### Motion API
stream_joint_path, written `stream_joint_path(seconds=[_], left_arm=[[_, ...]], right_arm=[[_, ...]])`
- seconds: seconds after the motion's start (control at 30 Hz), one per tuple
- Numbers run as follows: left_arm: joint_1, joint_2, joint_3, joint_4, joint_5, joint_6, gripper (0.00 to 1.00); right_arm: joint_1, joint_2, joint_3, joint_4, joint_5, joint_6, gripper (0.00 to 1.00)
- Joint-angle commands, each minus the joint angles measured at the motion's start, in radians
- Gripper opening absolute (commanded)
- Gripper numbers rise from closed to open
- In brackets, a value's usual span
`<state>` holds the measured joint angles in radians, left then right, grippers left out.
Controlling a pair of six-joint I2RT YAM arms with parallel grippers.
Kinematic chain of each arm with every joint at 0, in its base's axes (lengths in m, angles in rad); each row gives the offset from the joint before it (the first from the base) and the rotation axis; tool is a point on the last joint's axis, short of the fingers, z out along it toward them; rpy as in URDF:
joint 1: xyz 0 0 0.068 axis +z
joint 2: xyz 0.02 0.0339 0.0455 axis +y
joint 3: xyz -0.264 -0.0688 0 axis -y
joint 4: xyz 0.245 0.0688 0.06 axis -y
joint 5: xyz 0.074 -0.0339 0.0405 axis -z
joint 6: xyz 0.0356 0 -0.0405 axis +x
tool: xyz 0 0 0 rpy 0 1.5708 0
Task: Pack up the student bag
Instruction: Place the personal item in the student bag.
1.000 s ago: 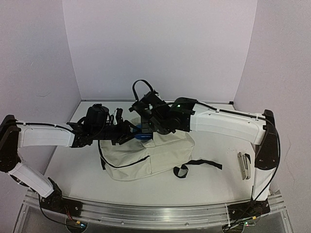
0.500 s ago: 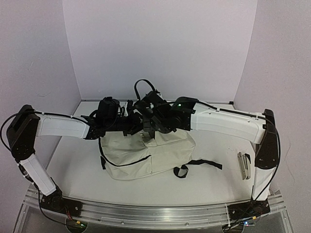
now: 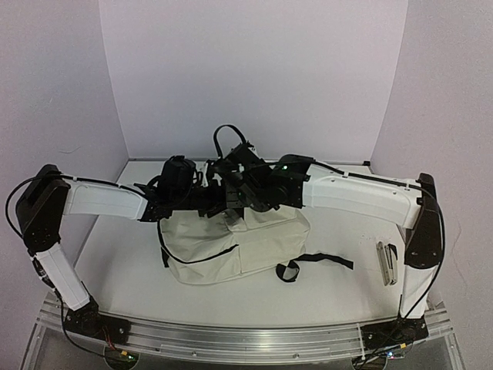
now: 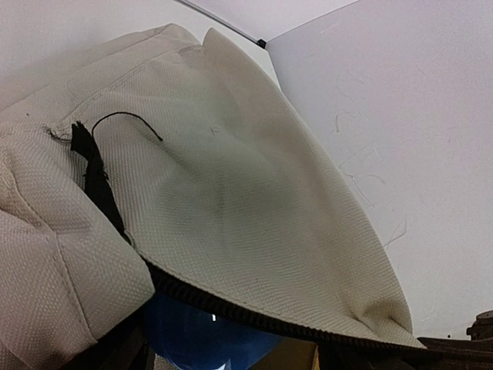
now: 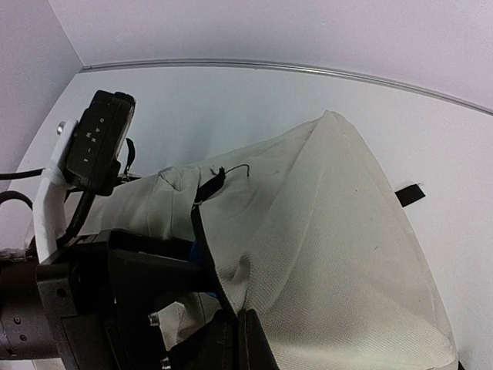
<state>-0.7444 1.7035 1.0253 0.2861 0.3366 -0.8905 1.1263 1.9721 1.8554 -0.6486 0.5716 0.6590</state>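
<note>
Cream canvas student bag on desk, opening edge pinched in right claw; left claw opening.

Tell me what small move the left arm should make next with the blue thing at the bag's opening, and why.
Probably ease the left end effector a little deeper into the student bag. The right end effector pinches the cream flap up, and the blue object sits only just under the black zipper edge, so it might slip out.

Cream student bag, possibly blue item inside
</note>
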Motion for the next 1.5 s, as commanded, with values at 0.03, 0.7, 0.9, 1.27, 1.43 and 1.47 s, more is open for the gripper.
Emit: stream_joint_path(seconds=[0.03, 0.7, 0.9, 1.27, 1.43, 1.47], left_arm=[[0.002, -0.123, -0.066, -0.048, -0.017, 0.003, 0.75], [-0.016, -0.146, -0.062, -0.076, 0.047, 0.028, 0.32], [-0.021, -0.091, -0.028, -0.043, 0.06, 0.03, 0.25], [-0.021, 0.018, 0.058, 0.021, -0.018, 0.052, 0.19], [-0.021, 0.068, 0.089, 0.069, -0.06, 0.058, 0.19], [-0.021, 0.076, 0.094, 0.082, -0.069, 0.056, 0.19]], right_arm=[[0.011, -0.108, 0.012, 0.094, 0.047, 0.005, 0.0], [0.01, -0.111, 0.014, 0.093, 0.046, 0.002, 0.0], [0.009, -0.114, 0.012, 0.093, 0.048, 0.001, 0.0], [0.01, -0.115, 0.012, 0.094, 0.027, 0.009, 0.0], [0.009, -0.12, 0.008, 0.099, 0.001, 0.022, 0.0], [0.009, -0.121, 0.006, 0.101, -0.001, 0.025, 0.0]])
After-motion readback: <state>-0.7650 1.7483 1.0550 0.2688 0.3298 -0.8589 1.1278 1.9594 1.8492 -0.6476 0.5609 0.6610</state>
